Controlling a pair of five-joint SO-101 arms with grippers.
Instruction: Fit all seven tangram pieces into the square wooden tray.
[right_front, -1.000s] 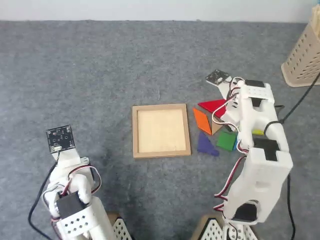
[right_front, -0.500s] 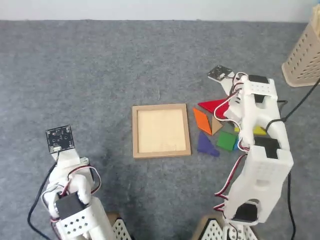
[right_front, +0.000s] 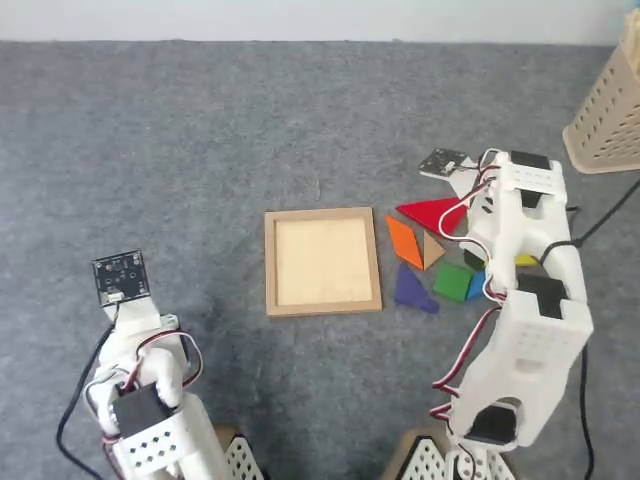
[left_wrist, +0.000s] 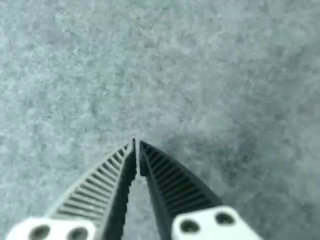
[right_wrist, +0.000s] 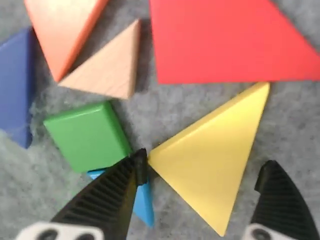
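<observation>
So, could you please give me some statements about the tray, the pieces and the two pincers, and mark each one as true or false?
1. The wooden tray holds no piece yet. True.
2. The right pincer is shut on the red piece. False: it is open, with one finger on either side of the yellow triangle.
3. The left pincer is shut, with nothing in it, above the grey carpet. True.
4. The green piece lies next to the left pincer. False: it lies among the loose pieces beside the tray, close to the right pincer.
</observation>
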